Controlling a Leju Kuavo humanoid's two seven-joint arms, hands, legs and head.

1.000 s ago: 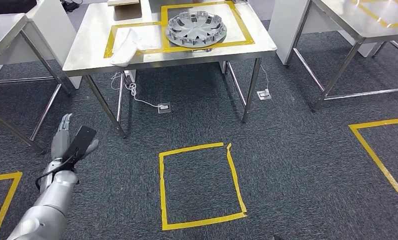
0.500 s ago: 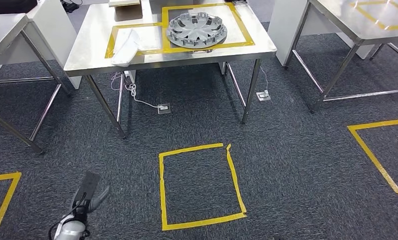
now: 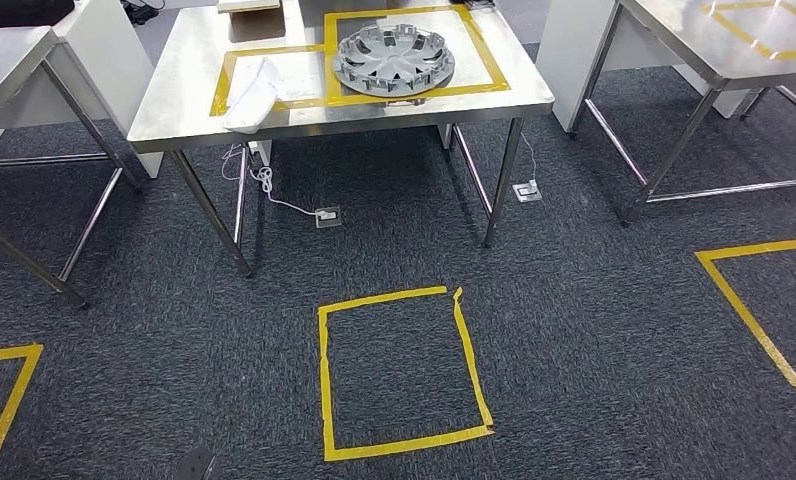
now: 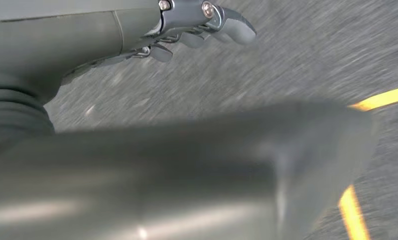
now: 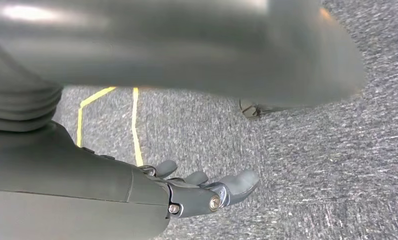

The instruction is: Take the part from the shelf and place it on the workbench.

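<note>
a: big picture first, the workbench [image 3: 174, 110] fills the upper left and centre of the head view, steel top marked with yellow tape, and the part [image 3: 393, 56] sits on it up near the top centre.

b: that round silver wheel cover, yes. it lies inside the larger taped square, flat on the steel, and to my eye the placing looks done.

a: so how do you finish this step well?

b: i'd say leave the part alone, keep both arms low and clear of the table legs, and stand square to the bench so nothing nudges it.

a: which way does it point?

b: it's a disc, so no real long axis. it lies flat with its ribbed hollow side facing up; the spokes fan out evenly all round.

a: smaller things?

b: a white curved piece [image 3: 252, 95] lies left of it in the smaller taped box, well apart from the part. on the carpet, a yellow tape square [image 3: 325, 378] sits lower centre.

a: and the hands?

b: left hand [image 4: 202, 25] hangs over carpet, fingers loosely spread, holding nothing. right hand [image 5: 207, 187] the same, fingers apart, empty.
</note>
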